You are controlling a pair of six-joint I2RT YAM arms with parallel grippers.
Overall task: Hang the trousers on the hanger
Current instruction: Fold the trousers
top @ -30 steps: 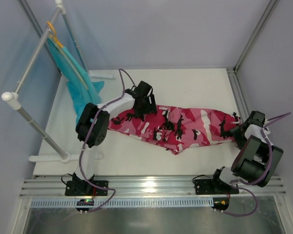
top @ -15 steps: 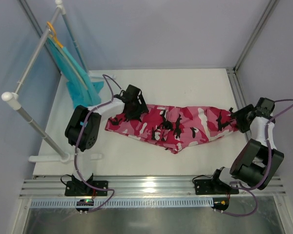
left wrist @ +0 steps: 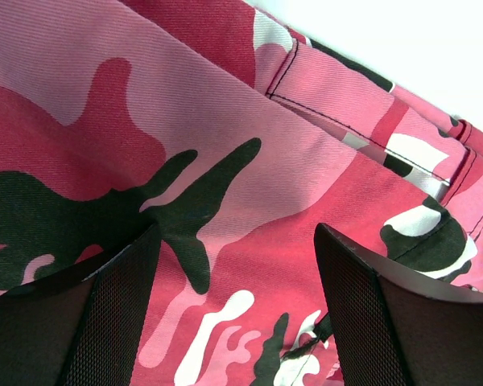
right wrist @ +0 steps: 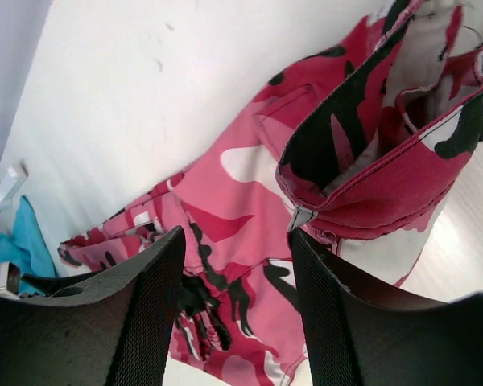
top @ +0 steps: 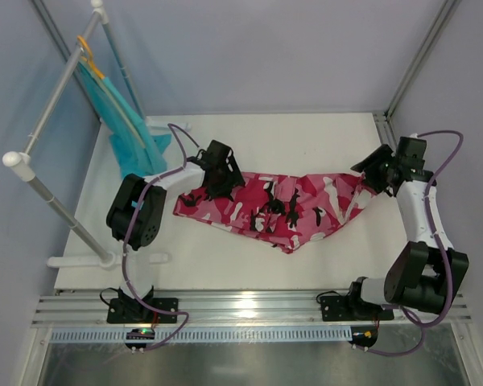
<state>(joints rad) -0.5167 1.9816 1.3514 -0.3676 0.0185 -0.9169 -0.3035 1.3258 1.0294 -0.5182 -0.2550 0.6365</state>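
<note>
The trousers lie stretched across the middle of the white surface, their 3 o'clock end raised off it. The right fingers are at that raised end, a fold of cloth showing beside them; whether they grip it I cannot tell. The left fingers stand parted, pressed down on the 9 o'clock end. At 10 o'clock a teal garment hangs from a white rack.

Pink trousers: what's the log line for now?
trousers: lying on table | left gripper: open above them | right gripper: at raised end, grip unclear
</note>
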